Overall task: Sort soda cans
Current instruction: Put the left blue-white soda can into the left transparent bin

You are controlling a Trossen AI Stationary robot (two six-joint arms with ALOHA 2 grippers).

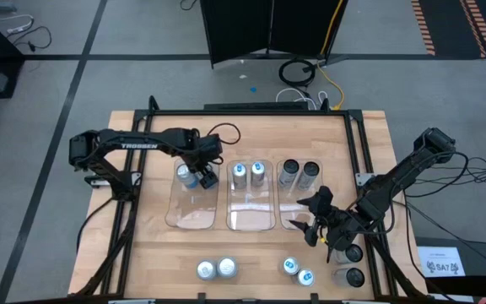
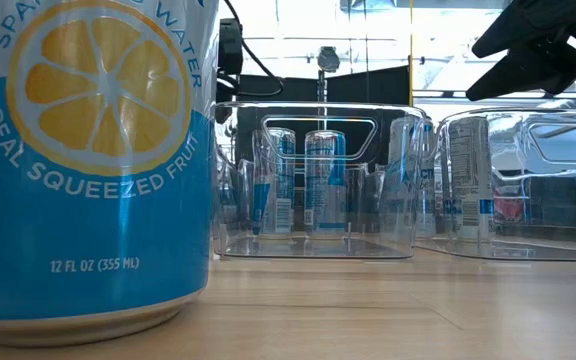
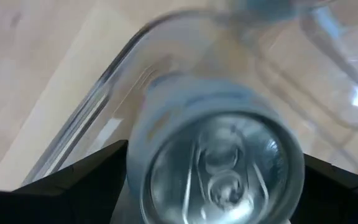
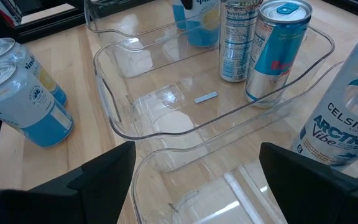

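Note:
Three clear bins stand side by side: left (image 1: 194, 215), middle (image 1: 250, 218) and right (image 1: 298, 198). My left gripper (image 1: 199, 175) is open around a silver-topped soda can (image 1: 184, 174) in the far end of the left bin. Two blue-topped cans (image 1: 249, 171) stand in the middle bin, and two dark cans (image 1: 299, 171) stand in the right bin. My right gripper (image 1: 315, 218) hangs open and empty over the right bin's near end; it also shows in its own wrist view (image 4: 197, 186). My left gripper is open around the silver-topped can's side wall (image 3: 143, 149) just below the rim, one finger (image 3: 86, 183) on each side. The fingers come from above, pointing down, and the can is upright inside the left bin. Whether its base rests on the bin floor cannot be told.
Along the near edge stand two silver-topped cans (image 1: 216, 268), two blue-marked cans (image 1: 298, 271) and two dark cans (image 1: 353, 263). One blue lemon-print can (image 2: 88, 160) fills the low view's left side. Bare wood lies between the bins and the near-edge cans.

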